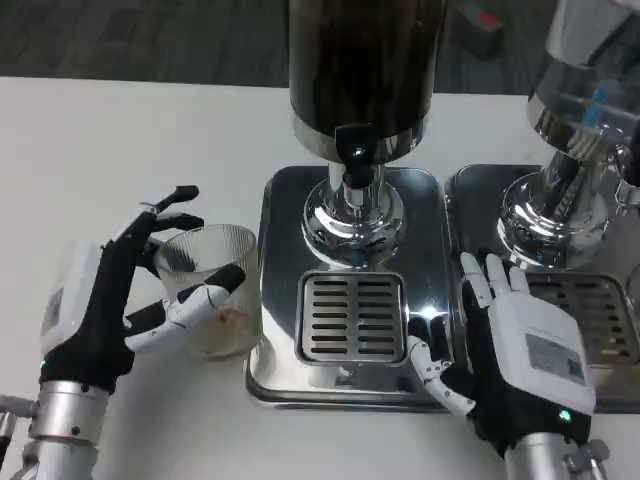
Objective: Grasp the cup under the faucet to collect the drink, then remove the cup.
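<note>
White worktop (130, 130), dark carpet (140, 40) beyond. Left hand (120, 290) grips clear cup (212, 290); right hand (510, 350) spread, holding nothing, on the chrome dispenser base (350, 215).

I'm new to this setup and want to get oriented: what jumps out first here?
The dark drink dispenser towers at top centre, its faucet above a shiny steel drip tray. Left of the tray, the left hand grips a clear plastic cup. The right hand rests on the tray's right edge.
</note>
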You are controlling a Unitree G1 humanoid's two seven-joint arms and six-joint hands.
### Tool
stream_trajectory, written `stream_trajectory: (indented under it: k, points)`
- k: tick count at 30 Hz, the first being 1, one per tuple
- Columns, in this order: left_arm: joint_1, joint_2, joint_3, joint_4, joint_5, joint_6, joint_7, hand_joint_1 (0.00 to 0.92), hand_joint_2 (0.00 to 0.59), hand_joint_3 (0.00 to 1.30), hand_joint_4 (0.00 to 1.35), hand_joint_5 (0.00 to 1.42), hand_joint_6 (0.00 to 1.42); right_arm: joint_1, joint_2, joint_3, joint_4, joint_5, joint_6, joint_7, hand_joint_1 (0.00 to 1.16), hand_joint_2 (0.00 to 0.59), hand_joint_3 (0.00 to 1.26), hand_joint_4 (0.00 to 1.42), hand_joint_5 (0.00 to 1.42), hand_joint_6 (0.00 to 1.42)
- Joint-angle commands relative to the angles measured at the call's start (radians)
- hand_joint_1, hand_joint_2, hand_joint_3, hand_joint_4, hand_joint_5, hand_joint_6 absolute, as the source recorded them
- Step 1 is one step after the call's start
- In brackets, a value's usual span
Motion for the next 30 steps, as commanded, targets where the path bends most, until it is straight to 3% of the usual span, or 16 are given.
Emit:
stream_trajectory:
  k: [1,15,21,30]
  points:
    - [-0.035,0.003,-0.001,0.005,0.019,-0.022,0.011,0.427,0.121,0.29,0.41,0.66,0.76,-0.011,0.009,-0.004,0.011,0.014,-0.003,-0.022,0.32,0.391,0.07,0.00,0.00,0.21]
    - [-0.117,-0.020,-0.055,0.102,0.070,-0.015,0.017,0.440,0.122,0.29,0.41,0.67,0.76,-0.006,0.026,-0.005,0.017,0.017,0.007,-0.050,0.32,0.391,0.07,0.00,0.00,0.21]
    - [-0.147,-0.035,-0.068,0.105,0.080,-0.034,0.028,0.515,0.143,0.29,0.41,0.70,0.84,0.001,0.030,-0.009,0.013,0.014,0.012,-0.052,0.32,0.391,0.07,0.00,0.00,0.21]
    - [-0.175,-0.045,-0.090,0.066,0.112,-0.047,0.047,0.585,0.141,0.30,0.41,0.69,0.84,0.003,0.033,-0.012,0.010,0.014,0.017,-0.054,0.32,0.391,0.07,0.00,0.00,0.21]
